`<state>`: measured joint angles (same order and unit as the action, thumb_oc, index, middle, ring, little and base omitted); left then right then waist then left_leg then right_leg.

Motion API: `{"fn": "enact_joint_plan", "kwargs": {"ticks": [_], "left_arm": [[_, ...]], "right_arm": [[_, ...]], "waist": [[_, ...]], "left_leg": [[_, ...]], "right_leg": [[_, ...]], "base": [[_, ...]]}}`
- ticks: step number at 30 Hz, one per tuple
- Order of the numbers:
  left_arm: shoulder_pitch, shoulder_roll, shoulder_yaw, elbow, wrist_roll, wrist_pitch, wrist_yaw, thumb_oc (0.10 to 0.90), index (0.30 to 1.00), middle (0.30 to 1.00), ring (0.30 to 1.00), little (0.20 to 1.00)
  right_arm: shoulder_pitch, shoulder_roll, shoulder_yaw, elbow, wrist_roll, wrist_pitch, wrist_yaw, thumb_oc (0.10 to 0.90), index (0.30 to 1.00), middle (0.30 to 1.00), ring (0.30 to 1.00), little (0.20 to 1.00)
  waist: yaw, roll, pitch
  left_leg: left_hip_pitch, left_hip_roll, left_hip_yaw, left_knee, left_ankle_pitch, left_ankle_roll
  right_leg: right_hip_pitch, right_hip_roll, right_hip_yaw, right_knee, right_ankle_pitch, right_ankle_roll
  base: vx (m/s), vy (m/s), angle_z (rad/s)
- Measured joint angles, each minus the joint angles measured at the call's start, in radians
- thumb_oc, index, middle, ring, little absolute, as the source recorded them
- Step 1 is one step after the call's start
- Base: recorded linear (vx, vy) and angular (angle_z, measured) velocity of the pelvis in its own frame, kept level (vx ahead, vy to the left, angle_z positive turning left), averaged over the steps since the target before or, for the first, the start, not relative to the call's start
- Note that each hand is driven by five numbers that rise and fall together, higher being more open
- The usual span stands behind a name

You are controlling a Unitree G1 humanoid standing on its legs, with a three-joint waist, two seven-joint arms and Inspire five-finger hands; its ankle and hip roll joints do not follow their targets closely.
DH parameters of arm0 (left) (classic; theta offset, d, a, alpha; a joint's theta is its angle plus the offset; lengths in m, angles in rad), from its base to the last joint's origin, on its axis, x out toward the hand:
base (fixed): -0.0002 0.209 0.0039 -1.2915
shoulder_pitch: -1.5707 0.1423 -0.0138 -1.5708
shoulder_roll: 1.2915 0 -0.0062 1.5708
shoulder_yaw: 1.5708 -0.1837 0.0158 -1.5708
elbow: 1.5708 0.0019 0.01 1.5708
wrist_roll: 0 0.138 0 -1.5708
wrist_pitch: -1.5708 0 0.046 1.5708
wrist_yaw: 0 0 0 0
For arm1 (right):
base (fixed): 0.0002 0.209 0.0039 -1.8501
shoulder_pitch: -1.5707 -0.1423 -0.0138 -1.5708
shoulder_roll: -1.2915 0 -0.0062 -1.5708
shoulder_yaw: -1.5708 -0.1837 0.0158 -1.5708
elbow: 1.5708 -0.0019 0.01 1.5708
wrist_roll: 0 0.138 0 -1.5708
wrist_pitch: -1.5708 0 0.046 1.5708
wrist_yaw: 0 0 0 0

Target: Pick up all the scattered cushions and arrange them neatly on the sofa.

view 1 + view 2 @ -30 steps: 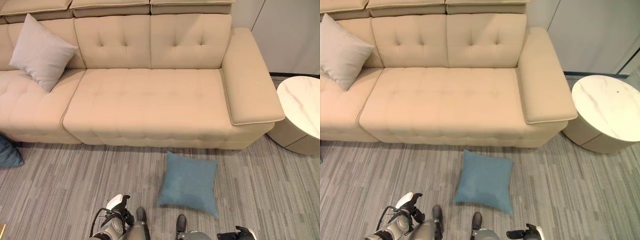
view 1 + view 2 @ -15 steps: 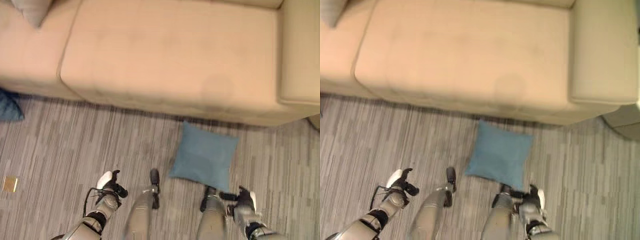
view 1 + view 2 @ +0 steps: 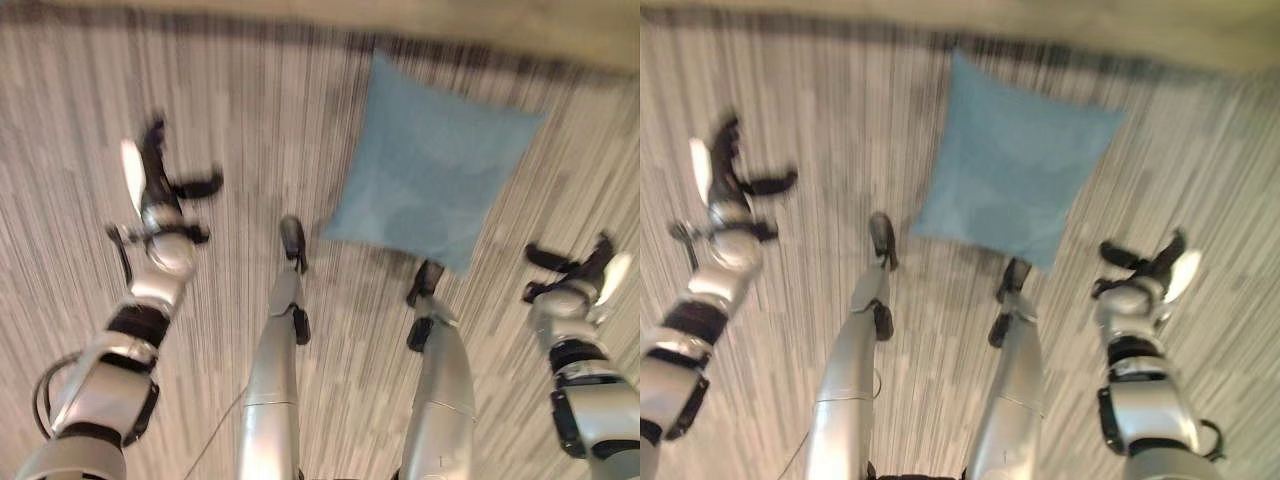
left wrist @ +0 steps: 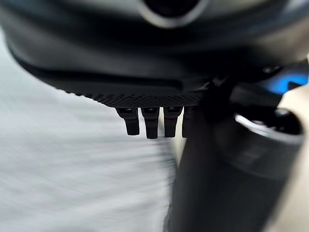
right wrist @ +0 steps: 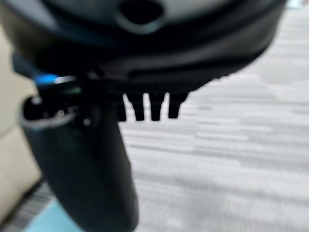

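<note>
Grey striped carpet [image 3: 240,120] spreads out below us, and the beige base of the sofa [image 3: 420,15] runs along the far edge. A blue cushion [image 3: 430,175] lies flat on the carpet just in front of the sofa, one corner pointing toward us, untouched by either hand.

We see our left hand [image 3: 160,195] hanging above the carpet well to the left of the cushion, its fingers straight and its thumb stuck out sideways, holding nothing. Our right hand [image 3: 570,280] hovers to the right of the cushion's near corner, fingers likewise extended and thumb apart, empty. In each wrist view, the fingertips [image 4: 149,123] point straight out over the carpet.
</note>
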<state>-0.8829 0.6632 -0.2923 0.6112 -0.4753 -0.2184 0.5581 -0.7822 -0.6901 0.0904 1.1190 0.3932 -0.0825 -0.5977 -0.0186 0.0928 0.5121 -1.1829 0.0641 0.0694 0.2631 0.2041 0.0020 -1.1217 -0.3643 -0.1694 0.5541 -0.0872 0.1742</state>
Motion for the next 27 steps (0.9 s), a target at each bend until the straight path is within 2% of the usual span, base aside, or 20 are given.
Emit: {"fn": "enact_joint_plan", "kwargs": {"ticks": [2,4,6,8,11,13,14,15,16,17,18,19,21,22,23,26,27], "left_arm": [[-0.011,-0.012,-0.003,-0.058,-0.042,-0.008,0.001,0.800,0.900,0.900,0.900,0.900],[0.029,-0.049,-0.011,-0.139,-0.033,-0.028,0.001,0.800,0.900,0.900,0.900,0.900],[0.062,-0.078,-0.015,-0.158,-0.033,-0.028,-0.004,0.800,0.900,0.900,0.900,0.900],[0.080,-0.111,-0.021,-0.149,-0.034,-0.023,-0.010,0.800,0.900,0.900,0.900,0.900],[0.116,-0.137,-0.019,-0.158,-0.048,-0.020,-0.046,0.800,0.900,0.900,0.900,0.900],[0.145,-0.156,-0.002,-0.198,-0.083,-0.024,-0.054,0.800,0.900,0.900,0.900,0.900],[0.114,-0.150,-0.013,-0.178,-0.110,-0.012,-0.067,0.800,0.900,0.900,0.900,0.900],[0.081,-0.182,-0.009,-0.145,-0.127,0.000,-0.098,0.800,0.900,0.900,0.900,0.900],[0.103,-0.191,-0.011,-0.179,-0.130,-0.019,-0.107,0.800,0.900,0.900,0.900,0.900],[0.146,-0.177,-0.020,-0.248,-0.130,-0.067,-0.115,0.800,0.900,0.900,0.900,0.900],[0.153,-0.174,-0.022,-0.263,-0.130,-0.075,-0.124,0.800,0.900,0.900,0.900,0.900],[0.147,-0.173,-0.044,-0.255,-0.132,-0.069,-0.142,0.800,0.900,0.900,0.900,0.900],[0.124,-0.196,-0.066,-0.191,-0.131,-0.049,-0.170,0.800,0.900,0.900,0.900,0.900],[0.132,-0.208,-0.078,-0.179,-0.132,-0.032,-0.182,0.800,0.900,0.900,0.900,0.900],[0.144,-0.217,-0.089,-0.177,-0.132,-0.025,-0.195,0.800,0.900,0.900,0.900,0.900],[0.164,-0.259,-0.099,-0.170,-0.132,-0.017,-0.203,0.800,0.900,0.900,0.900,0.900],[0.157,-0.259,-0.108,-0.153,-0.132,-0.002,-0.215,0.800,0.900,0.900,0.900,0.900]], "right_arm": [[-0.011,0.014,0.015,-0.026,-0.010,0.006,-0.006,0.800,0.900,0.900,0.900,0.900],[0.012,0.037,-0.048,-0.111,-0.006,-0.036,-0.022,0.800,0.900,0.900,0.900,0.900],[-0.008,0.054,-0.065,-0.123,0.025,-0.068,-0.032,0.800,0.900,0.900,0.900,0.900],[-0.013,0.078,-0.057,-0.148,0.051,-0.072,-0.023,0.800,0.900,0.900,0.900,0.900],[-0.007,0.120,-0.032,-0.163,0.097,-0.108,0.031,0.800,0.900,0.900,0.900,0.900],[0.012,0.137,0.035,-0.188,0.121,-0.122,0.094,0.800,0.900,0.900,0.900,0.900],[-0.103,0.157,0.034,-0.083,0.142,-0.103,0.116,0.800,0.900,0.900,0.900,0.900],[-0.218,0.158,0.109,0.065,0.223,-0.029,0.114,0.800,0.900,0.900,0.900,0.900],[-0.203,0.142,0.163,0.035,0.226,-0.040,0.127,0.800,0.900,0.900,0.900,0.900],[-0.178,0.110,0.208,-0.025,0.220,-0.080,0.162,0.800,0.900,0.900,0.900,0.900],[-0.167,0.089,0.209,-0.025,0.232,-0.080,0.179,0.800,0.900,0.900,0.900,0.900],[-0.183,0.072,0.227,-0.025,0.275,-0.063,0.205,0.800,0.900,0.900,0.900,0.900],[-0.166,0.072,0.234,0.006,0.291,-0.084,0.247,0.800,0.900,0.900,0.900,0.900],[-0.156,0.072,0.233,0.016,0.289,-0.083,0.273,0.447,0.371,0.371,0.371,0.371],[-0.130,0.068,0.229,0.010,0.282,-0.095,0.287,0.400,0.300,0.300,0.300,0.300],[-0.116,0.072,0.202,0.026,0.244,-0.105,0.296,0.400,0.300,0.300,0.300,0.300],[-0.181,0.081,0.175,0.108,0.237,-0.060,0.306,0.400,0.300,0.300,0.300,0.300]], "waist": [[-0.006,0.002,0.001],[0.008,0.015,-0.004],[0.007,0.029,-0.005],[0.013,0.035,-0.003],[0.033,0.045,-0.003],[0.042,0.050,-0.005],[0.061,0.056,0.006],[0.060,0.074,-0.011],[0.069,0.076,-0.031],[0.095,0.079,-0.045],[0.092,0.081,-0.045],[0.101,0.088,-0.049],[0.098,0.088,-0.049],[0.090,0.088,-0.049],[0.089,0.089,-0.050],[0.092,0.089,-0.049],[0.096,0.090,-0.049]], "left_leg": [[-0.034,0.000,0.013,-0.007,0.001,-0.001],[-0.067,-0.009,0.037,-0.039,0.009,-0.005],[-0.097,-0.013,0.039,-0.042,0.010,-0.005],[-0.120,-0.016,0.039,-0.043,0.010,-0.006],[-0.153,-0.022,0.036,-0.039,0.010,-0.006],[-0.173,-0.035,0.034,-0.037,0.010,-0.006],[-0.170,-0.044,0.027,-0.023,0.017,-0.017],[-0.188,-0.042,0.018,-0.018,0.019,-0.019],[-0.206,-0.048,0.014,-0.022,0.022,-0.021],[-0.225,-0.053,0.008,-0.022,0.025,-0.024],[-0.233,-0.052,0.006,-0.015,0.028,-0.024],[-0.248,-0.053,0.003,-0.003,0.028,-0.024],[-0.260,-0.061,-0.001,0.015,0.022,-0.017],[-0.263,-0.057,-0.004,0.017,0.020,-0.016],[-0.270,-0.057,-0.003,0.026,0.020,-0.015],[-0.269,-0.060,-0.003,0.028,0.020,-0.015],[-0.267,-0.057,-0.006,0.028,0.021,-0.015]], "right_leg": [[-0.059,-0.005,0.013,0.021,-0.011,-0.008],[-0.136,-0.013,0.048,0.038,-0.020,-0.008],[-0.176,-0.014,0.062,0.045,-0.025,-0.005],[-0.213,-0.024,0.067,0.060,-0.030,-0.012],[-0.258,-0.029,0.073,0.095,-0.046,-0.023],[-0.290,-0.043,0.081,0.127,-0.069,-0.018],[-0.285,-0.047,0.091,0.157,-0.080,-0.008],[-0.300,-0.052,0.092,0.178,-0.093,-0.012],[-0.325,-0.059,0.093,0.182,-0.096,-0.007],[-0.343,-0.059,0.092,0.187,-0.104,-0.019],[-0.354,-0.061,0.094,0.199,-0.104,-0.020],[-0.362,-0.061,0.093,0.210,-0.105,-0.022],[-0.365,-0.063,0.092,0.212,-0.107,-0.024],[-0.366,-0.066,0.091,0.212,-0.107,-0.024],[-0.369,-0.067,0.091,0.213,-0.107,-0.024],[-0.364,-0.065,0.089,0.215,-0.106,-0.023],[-0.359,-0.059,0.087,0.213,-0.101,-0.026]], "base": [[0.11,0.071,-0.01],[0.12,0.103,0.01],[0.06,0.057,0.01],[0.08,0.083,0.05],[0.07,0.039,0.11],[0.06,-0.054,0.18],[0.05,-0.029,0.20],[0.02,0.061,0.21],[0.04,0.046,0.17],[0.03,0.017,0.10],[0.04,0.027,0.05],[0.04,0.025,0.04],[0.02,0.013,0.01],[0.02,0.033,0.02],[0.02,0.038,0.01],[0.00,0.005,-0.02],[0.00,0.011,-0.04]]}}
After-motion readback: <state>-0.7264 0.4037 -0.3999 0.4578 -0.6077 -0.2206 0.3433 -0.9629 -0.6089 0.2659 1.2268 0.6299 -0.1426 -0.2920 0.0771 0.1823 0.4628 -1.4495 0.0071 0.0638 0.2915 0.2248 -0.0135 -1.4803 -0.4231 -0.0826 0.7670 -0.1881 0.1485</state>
